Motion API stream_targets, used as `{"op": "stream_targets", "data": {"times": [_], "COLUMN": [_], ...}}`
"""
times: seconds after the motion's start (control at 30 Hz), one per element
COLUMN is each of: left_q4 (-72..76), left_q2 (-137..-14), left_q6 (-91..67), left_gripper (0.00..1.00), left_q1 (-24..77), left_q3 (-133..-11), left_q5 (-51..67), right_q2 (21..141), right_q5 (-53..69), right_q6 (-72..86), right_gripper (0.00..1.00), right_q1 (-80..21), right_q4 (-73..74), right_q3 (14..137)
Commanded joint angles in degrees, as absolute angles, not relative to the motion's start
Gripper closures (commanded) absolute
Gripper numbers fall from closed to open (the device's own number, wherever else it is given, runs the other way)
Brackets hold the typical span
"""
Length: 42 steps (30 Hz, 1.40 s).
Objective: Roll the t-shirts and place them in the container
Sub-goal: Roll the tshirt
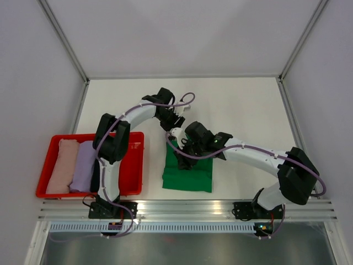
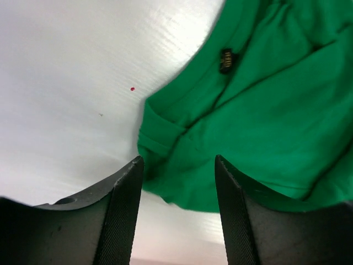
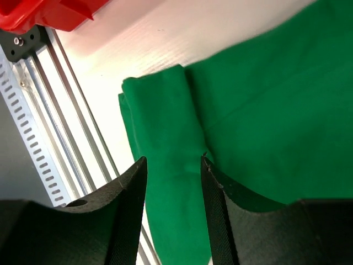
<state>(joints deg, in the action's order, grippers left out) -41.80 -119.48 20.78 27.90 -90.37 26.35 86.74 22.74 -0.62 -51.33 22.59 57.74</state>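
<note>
One green t-shirt [image 1: 187, 178], one pink t-shirt [image 1: 60, 165], one lavender t-shirt [image 1: 83, 164], one black t-shirt [image 1: 95, 178], one red tray [image 1: 135, 161], two arms [image 1: 135, 113] [image 1: 251, 155].

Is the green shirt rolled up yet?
Not yet: the green shirt lies on the table folded into a flat rectangle, not a roll.

White table [image 1: 242, 105], green t-shirt [image 1: 190, 178] lying folded flat on it near the front middle, red tray [image 1: 134, 171] sitting on it to the left, the two apart, slotted metal rail [image 1: 187, 207] along the near edge.
</note>
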Motion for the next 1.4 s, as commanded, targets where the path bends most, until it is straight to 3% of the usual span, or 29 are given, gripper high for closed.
{"op": "stream_targets", "data": {"times": [0.0, 0.3, 0.4, 0.53, 0.63, 0.7, 0.97, 1.17, 1.37], "left_q4": [-41.13, -50.79, -51.77, -47.56, -43.16, -41.58, -35.6, -31.3, -27.43], "left_q2": [-112.33, -101.62, -92.95, -81.33, -72.53, -67.88, -61.87, -62.05, -62.22], "left_q6": [25.84, 32.68, 41.46, 46.84, 48.07, 47.99, 47.55, 48.69, 49.48], "left_gripper": [0.4, 0.39, 0.37, 0.35, 0.17, 0.12, 0.14, 0.19, 0.22], "left_q1": [27.77, 23.3, 24.33, 32.76, 40.32, 44.19, 60.18, 68.8, 75.93], "left_q3": [-90.18, -90.62, -85.1, -67.44, -55.75, -50.39, -40.62, -37.01, -33.14], "left_q5": [30.84, 36.83, 33.32, 20.76, 16.26, 16.17, 10.38, 6.68, 4.05], "right_q2": [81.31, 69.7, 70.23, 67.68, 68.02, 68.64, 71.54, 72.95, 71.9], "right_q5": [19.6, 15.65, 11.71, 9.58, 12.82, 14.58, 16.25, 16.96, 17.84], "right_q6": [3.68, 29.34, 32.6, 35.77, 38.14, 39.02, 37.88, 38.41, 39.37], "right_gripper": [0.5, 0.5, 0.5, 0.48, 0.47, 0.47, 0.49, 0.62, 0.65], "right_q1": [-49.31, -42.55, -39.64, -39.55, -39.38, -39.38, -39.46, -39.38, -39.38], "right_q4": [30.31, 44.64, 47.28, 45.8, 42.12, 40.26, 31.39, 26.55, 24.61], "right_q3": [58.54, 51.78, 49.58, 46.33, 42.29, 40.35, 36.66, 34.54, 32.35]}}
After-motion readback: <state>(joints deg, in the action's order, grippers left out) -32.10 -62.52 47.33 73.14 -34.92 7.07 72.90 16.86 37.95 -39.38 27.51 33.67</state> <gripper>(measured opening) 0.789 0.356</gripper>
